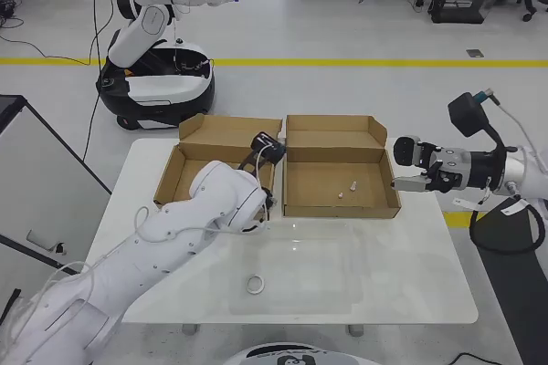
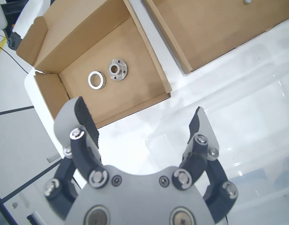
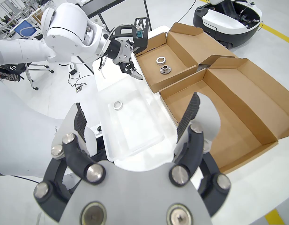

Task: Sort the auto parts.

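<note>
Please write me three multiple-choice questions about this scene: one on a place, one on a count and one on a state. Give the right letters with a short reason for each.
1. Where does the loose ring lie?
A) in the clear tray
B) on a shelf
C) on the floor

2. How many parts lie in the box with the flanged hub?
A) one
B) two
C) four

3. How is the left gripper?
A) shut on a nut
B) shut on a cable
C) open and empty

Answers:
1 A, the ring sits within the tray's clear walls.
2 B, only the hub and a second ring beside it lie there.
3 C, its fingers stand apart with nothing between them.
</note>
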Robot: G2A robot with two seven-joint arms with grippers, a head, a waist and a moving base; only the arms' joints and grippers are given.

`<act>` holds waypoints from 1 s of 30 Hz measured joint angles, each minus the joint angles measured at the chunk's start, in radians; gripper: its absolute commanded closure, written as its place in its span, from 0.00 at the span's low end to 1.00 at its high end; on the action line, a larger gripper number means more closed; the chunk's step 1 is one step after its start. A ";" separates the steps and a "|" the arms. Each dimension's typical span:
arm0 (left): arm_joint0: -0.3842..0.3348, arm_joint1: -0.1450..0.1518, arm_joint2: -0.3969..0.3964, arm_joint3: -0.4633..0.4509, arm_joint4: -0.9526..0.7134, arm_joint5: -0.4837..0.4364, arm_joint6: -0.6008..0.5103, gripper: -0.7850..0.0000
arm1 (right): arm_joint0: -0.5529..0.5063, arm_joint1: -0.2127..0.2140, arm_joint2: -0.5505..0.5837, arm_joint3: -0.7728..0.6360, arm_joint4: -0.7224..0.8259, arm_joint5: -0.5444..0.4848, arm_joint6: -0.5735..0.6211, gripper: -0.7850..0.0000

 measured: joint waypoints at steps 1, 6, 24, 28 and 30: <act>-0.009 0.003 0.009 -0.004 -0.012 -0.005 0.000 0.00 | 0.000 0.000 0.000 0.000 0.000 0.000 0.000 0.00; -0.055 0.032 0.045 -0.019 -0.064 -0.050 0.000 0.00 | 0.000 0.000 0.000 0.000 0.000 0.000 0.000 0.00; -0.076 0.066 0.059 -0.050 -0.133 -0.079 0.001 0.00 | 0.000 0.000 0.000 0.000 0.000 0.000 0.000 0.00; -0.043 0.074 0.056 -0.067 -0.140 -0.180 0.026 0.00 | 0.000 0.000 0.000 0.000 0.000 0.000 0.000 0.00; -0.033 0.081 0.039 -0.079 -0.175 -0.255 0.009 0.00 | 0.000 0.000 0.000 0.000 0.000 0.000 0.000 0.00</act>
